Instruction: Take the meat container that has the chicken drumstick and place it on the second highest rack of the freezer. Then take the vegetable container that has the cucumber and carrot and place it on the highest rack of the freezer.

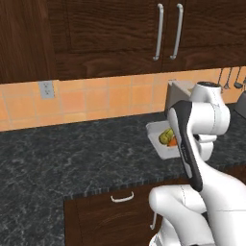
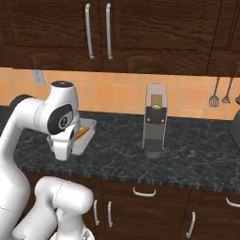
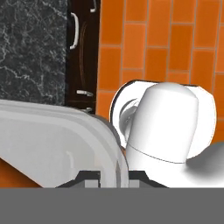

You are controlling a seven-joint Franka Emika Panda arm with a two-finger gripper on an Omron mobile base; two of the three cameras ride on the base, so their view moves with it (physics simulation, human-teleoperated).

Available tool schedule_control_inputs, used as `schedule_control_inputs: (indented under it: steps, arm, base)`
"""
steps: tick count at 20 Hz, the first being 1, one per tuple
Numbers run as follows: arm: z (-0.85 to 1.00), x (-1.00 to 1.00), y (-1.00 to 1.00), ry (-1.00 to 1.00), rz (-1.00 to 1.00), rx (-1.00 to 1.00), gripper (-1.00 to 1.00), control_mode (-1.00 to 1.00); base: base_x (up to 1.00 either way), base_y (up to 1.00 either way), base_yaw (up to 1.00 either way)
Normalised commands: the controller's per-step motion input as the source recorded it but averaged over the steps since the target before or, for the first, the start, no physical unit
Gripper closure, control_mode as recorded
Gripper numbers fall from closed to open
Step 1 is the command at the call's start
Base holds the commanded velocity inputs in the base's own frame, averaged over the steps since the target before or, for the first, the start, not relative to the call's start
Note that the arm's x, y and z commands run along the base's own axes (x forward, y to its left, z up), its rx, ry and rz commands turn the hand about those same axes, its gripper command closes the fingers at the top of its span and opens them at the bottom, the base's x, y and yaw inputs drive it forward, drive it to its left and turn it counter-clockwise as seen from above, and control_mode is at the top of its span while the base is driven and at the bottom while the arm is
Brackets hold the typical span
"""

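Note:
The vegetable container (image 1: 157,136) is a white tray over the black counter (image 1: 72,153), partly hidden behind my forearm. It holds the yellow-green cucumber (image 1: 167,135) and the orange carrot (image 1: 173,142). From the right, the vegetable container (image 2: 87,137) sticks out beside my hand with the carrot (image 2: 82,133) inside. In the hand view my gripper (image 3: 113,176) is shut on the rim of the vegetable container (image 3: 57,135). I cannot tell whether the tray rests on the counter. The meat container, the chicken drumstick and the freezer are out of view.
A tall beige-and-grey appliance (image 2: 154,121) stands on the counter right of the tray. Dark wall cabinets (image 2: 98,33) hang above, and utensils (image 2: 213,99) hang on the tiled wall. Drawers (image 1: 122,206) sit below the counter edge. The floor (image 3: 166,52) is orange tile.

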Motion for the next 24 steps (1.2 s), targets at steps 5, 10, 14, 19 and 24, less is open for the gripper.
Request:
schedule_control_inputs:
  steps: [5, 10, 14, 19, 24]
  arm:
    - [0.00, -0.03, 0.00, 0.00, 0.00, 0.00, 1.00, -1.00]
    - [0.00, -0.06, 0.00, 0.00, 0.00, 0.00, 1.00, 1.00]
    - [0.00, 0.00, 0.00, 0.00, 0.00, 0.00, 1.00, 1.00]
    - [0.00, 0.00, 0.00, 0.00, 0.00, 0.00, 1.00, 1.00]
    - [0.00, 0.00, 0.00, 0.00, 0.00, 0.00, 1.00, 1.00]
  base:
    - [0.00, 0.00, 0.00]
    - [-0.24, -0.17, -0.01]
    - [-0.76, -0.88, -0.35]
    - [-0.02, -0.45, -0.81]
    - [0.00, -0.06, -0.94]
